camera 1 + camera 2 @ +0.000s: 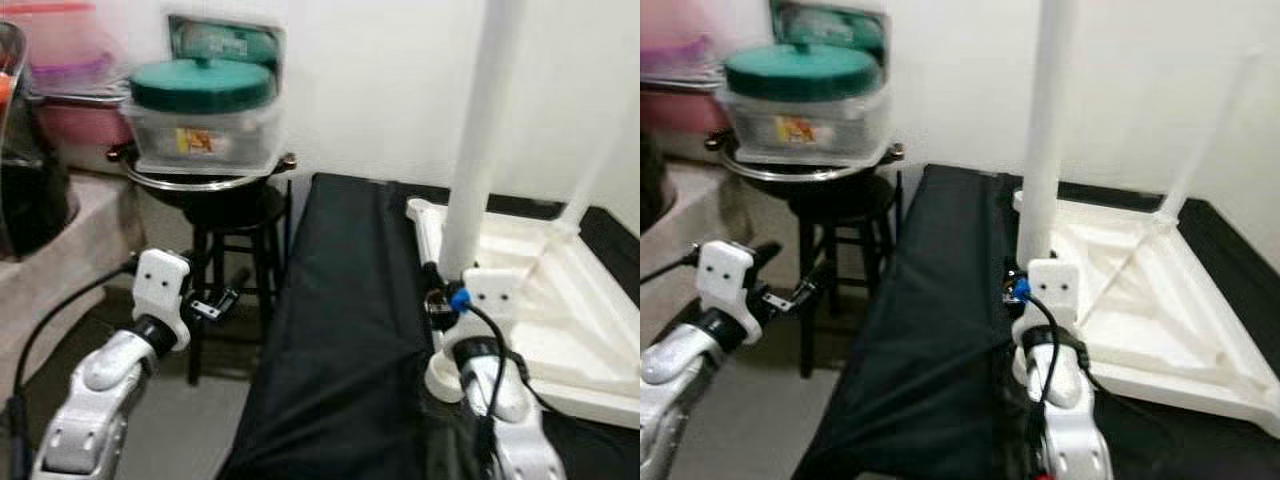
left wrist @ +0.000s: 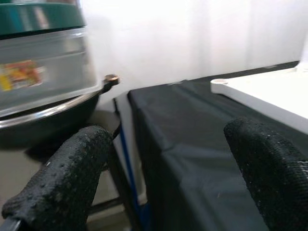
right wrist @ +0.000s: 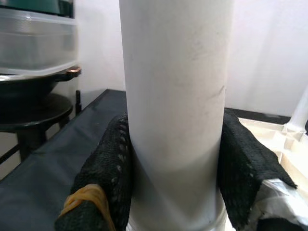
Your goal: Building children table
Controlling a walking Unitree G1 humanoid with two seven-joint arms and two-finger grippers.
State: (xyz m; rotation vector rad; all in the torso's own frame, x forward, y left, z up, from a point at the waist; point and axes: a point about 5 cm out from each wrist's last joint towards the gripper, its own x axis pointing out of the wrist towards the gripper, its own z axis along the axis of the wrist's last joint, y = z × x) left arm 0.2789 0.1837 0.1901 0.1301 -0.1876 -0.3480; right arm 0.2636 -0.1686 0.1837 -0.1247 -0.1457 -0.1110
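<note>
The white plastic children's table (image 1: 560, 300) lay upside down on the black-covered worktop (image 1: 340, 300), its ribbed underside facing up, with a raised rim running round the edge and moulded ridges crossing towards the corners. It sat on the part of the worktop nearest the white wall (image 1: 400, 80). A thick, round, smooth white table leg (image 1: 478, 150) stood upright from the near corner of the upturned table, set in a round socket at that corner. A second, thinner-looking leg (image 1: 600, 170) rose at a slant from the table's far corner, close to the wall; it was blurred.

The right claw (image 3: 173, 168) was closed round the thick leg just above its socket, one black textured finger (image 3: 108, 168) pressed on each side of the white tube. A yellow band (image 3: 89, 197) was wrapped round one finger.

The left claw (image 2: 168, 183) hovered beside the worktop, off its edge on the side away from the table, with its two black fingers (image 2: 62, 178) spread apart and holding nothing. Beyond that same edge stood a dark stool (image 1: 235, 250) carrying a metal-rimmed black wok (image 1: 210, 185), with a clear plastic container (image 1: 205, 130) on top, closed by a green lid (image 1: 200, 85) and bearing a yellow and red label
</note>
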